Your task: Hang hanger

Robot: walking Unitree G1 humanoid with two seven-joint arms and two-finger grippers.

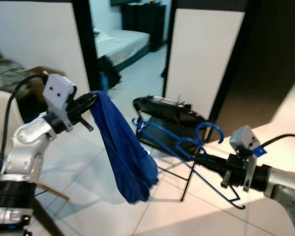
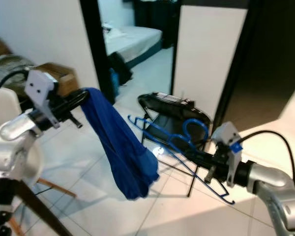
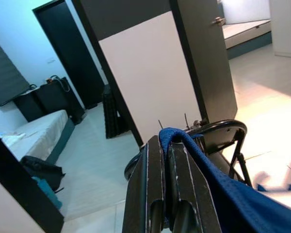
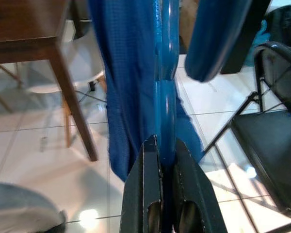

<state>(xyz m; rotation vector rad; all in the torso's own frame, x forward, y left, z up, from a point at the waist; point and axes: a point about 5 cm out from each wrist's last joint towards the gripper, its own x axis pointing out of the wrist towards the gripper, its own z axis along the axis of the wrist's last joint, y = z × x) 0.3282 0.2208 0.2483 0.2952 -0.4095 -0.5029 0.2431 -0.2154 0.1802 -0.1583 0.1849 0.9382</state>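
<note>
With the left gripper [image 1: 91, 101] clenched on the blue cloth [image 1: 125, 152] and the right gripper [image 1: 199, 153] grasping the blue hanger [image 1: 179, 145], dressing the hanger seems in hand; next, thread the hanger into the cloth.

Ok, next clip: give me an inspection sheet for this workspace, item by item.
Surface: pale tiled floor, sunlit patch at right.
Job's things: blue hanger in the right hand; blue cloth hanging from the left hand, not on the hanger.
Clutter: black folding chair behind the hanger; cardboard box at left.
Hands: left hand shut on the cloth, raised; right hand shut on the hanger near its hook.
Cables: black cable looping over the left arm; another at the right wrist.
Surroundings: open doorway to a room with a bed; white wall panels.
</note>
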